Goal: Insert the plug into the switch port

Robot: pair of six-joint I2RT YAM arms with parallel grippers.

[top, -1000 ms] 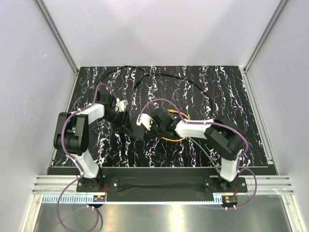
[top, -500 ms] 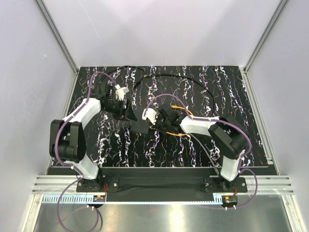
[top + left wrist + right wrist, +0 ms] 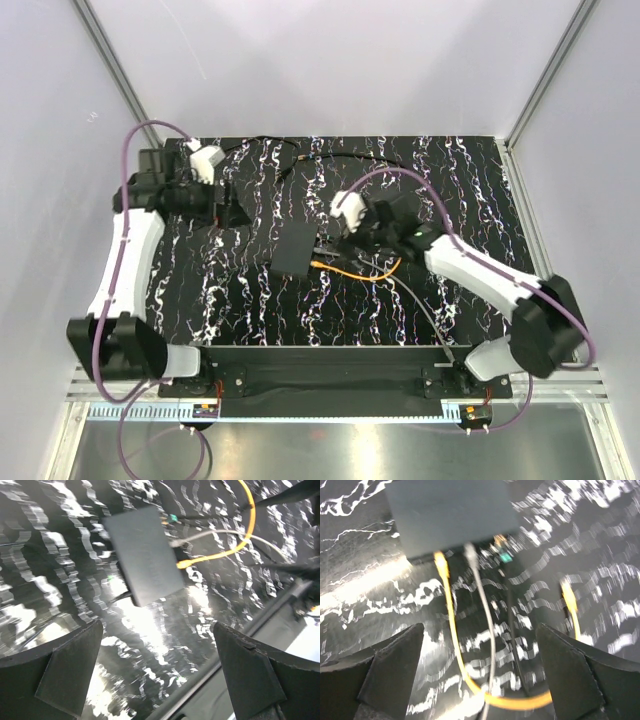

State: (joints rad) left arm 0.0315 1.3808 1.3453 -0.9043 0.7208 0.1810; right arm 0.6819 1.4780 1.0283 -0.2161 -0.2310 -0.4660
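Note:
The switch is a flat matte-black box point(image 3: 295, 250) lying on the marbled mat, also in the left wrist view point(image 3: 147, 555) and the right wrist view point(image 3: 450, 512). Along its thin edge with the switch port point(image 3: 455, 550), a yellow cable's plug point(image 3: 440, 560) and a grey cable's plug point(image 3: 470, 552) meet the box. A green-tipped plug point(image 3: 505, 557) lies just off that edge. My left gripper point(image 3: 230, 212) point(image 3: 160, 675) hangs open at the far left, away from the box. My right gripper point(image 3: 335, 240) point(image 3: 480, 670) is open over the cables, holding nothing.
A yellow cable point(image 3: 360, 270) loops right of the box, a grey cable point(image 3: 420, 310) runs toward the near edge, and a thin black cord point(image 3: 400, 175) arcs across the back of the mat point(image 3: 480, 200). White walls enclose the table.
Both grippers opened and drew back from the box. The left arm swung up to the far left; the right arm pulled back to the right. The box now lies free.

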